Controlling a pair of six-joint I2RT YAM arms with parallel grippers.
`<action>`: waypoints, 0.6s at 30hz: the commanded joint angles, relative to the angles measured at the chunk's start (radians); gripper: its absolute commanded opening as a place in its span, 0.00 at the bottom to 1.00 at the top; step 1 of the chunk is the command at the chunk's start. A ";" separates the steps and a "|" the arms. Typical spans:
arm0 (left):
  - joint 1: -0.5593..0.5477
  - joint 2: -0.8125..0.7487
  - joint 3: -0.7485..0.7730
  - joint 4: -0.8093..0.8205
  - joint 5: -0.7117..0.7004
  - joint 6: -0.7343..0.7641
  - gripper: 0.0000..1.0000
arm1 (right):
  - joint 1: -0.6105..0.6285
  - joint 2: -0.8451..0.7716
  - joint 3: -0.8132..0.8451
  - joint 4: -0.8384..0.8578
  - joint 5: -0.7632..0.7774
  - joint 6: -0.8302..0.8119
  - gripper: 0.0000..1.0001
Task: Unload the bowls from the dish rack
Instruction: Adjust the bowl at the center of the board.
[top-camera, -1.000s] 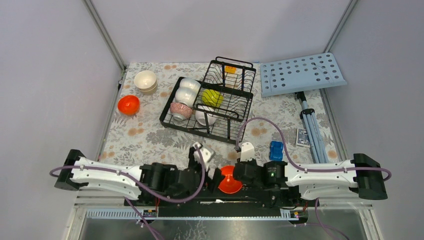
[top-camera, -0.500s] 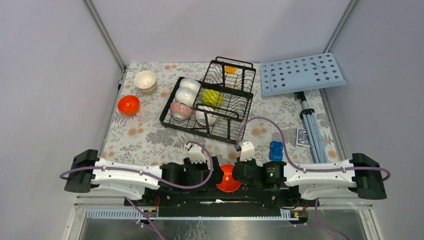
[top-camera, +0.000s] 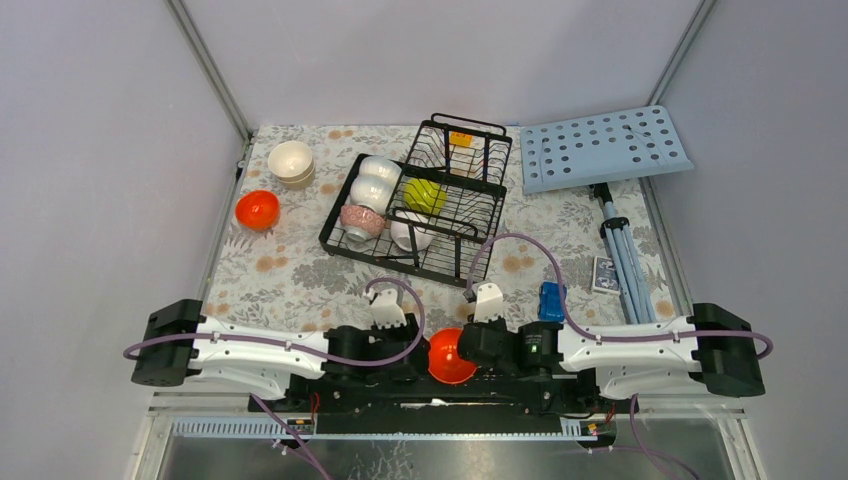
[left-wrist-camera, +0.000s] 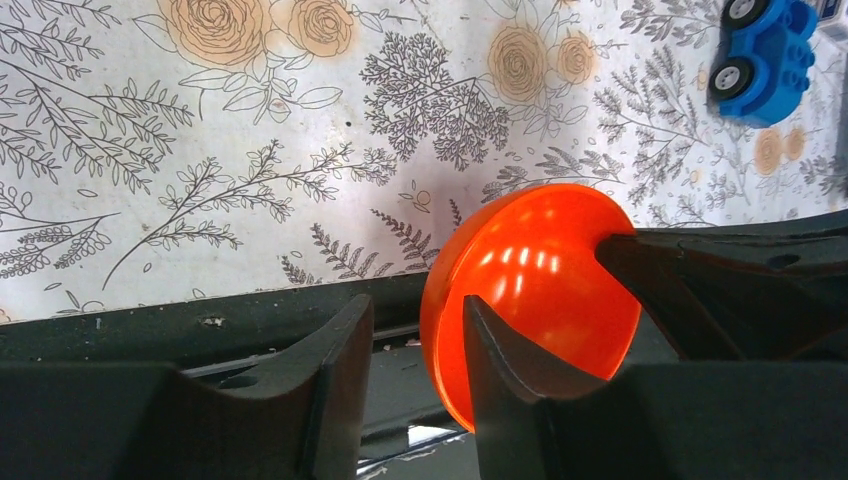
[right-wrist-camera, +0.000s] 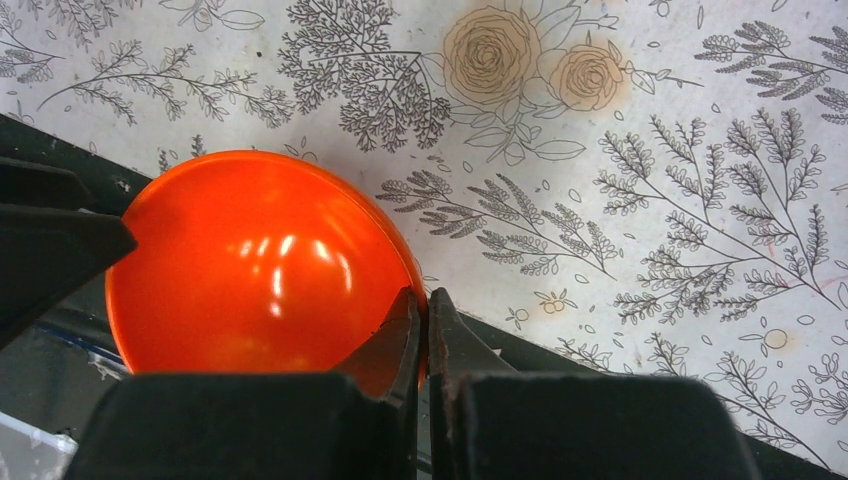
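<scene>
An orange bowl (top-camera: 447, 355), well in front of the dish rack (top-camera: 450, 257), is pinched at its rim by the closed right tool (right-wrist-camera: 425, 320). The half-open left tool (left-wrist-camera: 415, 305) is set astride the rim, gripping nothing. Several bowls (top-camera: 375, 185) are not yet unloaded.

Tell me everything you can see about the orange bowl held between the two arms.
The orange bowl is glossy, smooth, plastic-looking, small and round. It is held open side up over the table's near edge, between the arms. The right gripper is shut on its rim; the left gripper straddles the rim's other side, jaws apart, not clamped.
</scene>
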 joint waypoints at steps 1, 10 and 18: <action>0.004 0.035 0.004 0.013 -0.007 -0.007 0.40 | 0.004 0.021 0.061 0.051 0.039 0.017 0.00; 0.004 0.051 0.007 0.020 -0.011 0.021 0.38 | 0.004 0.034 0.071 0.063 0.036 0.014 0.00; 0.004 0.084 0.013 0.020 -0.004 0.042 0.20 | 0.004 0.029 0.068 0.064 0.036 0.015 0.00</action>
